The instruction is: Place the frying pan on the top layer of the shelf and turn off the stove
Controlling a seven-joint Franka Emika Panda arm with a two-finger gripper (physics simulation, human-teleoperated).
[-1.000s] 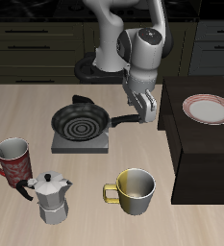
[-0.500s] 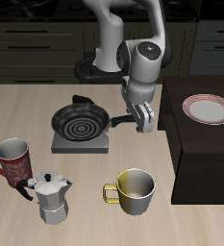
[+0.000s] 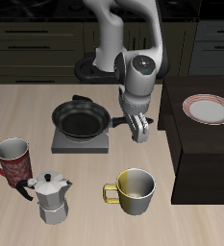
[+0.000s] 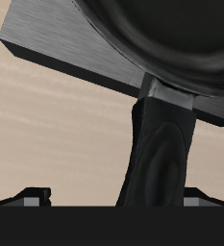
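Observation:
The black frying pan [image 3: 82,117] sits on the grey stove [image 3: 80,144], its long handle [image 3: 118,121] pointing toward the shelf [image 3: 195,154]. My gripper [image 3: 139,135] has come down over the middle of the handle. In the wrist view the handle [image 4: 161,144] runs between my gripper's [image 4: 113,197] fingers, which stand wide apart with a gap on one side, so it is open. The pan's [image 4: 171,38] rim and the stove's [image 4: 75,53] plate lie beyond. The pan hides the stove's coil, and I cannot make out the knob.
A white red-rimmed plate [image 3: 208,109] lies on the shelf's flat top. Nearer the front edge stand a red mug [image 3: 12,159], a silver moka pot [image 3: 51,197] and a yellow mug [image 3: 135,190].
The gripper has dropped lower, over the middle of the handle. The spiral seen inside the pan earlier no longer shows; the inside looks plain black.

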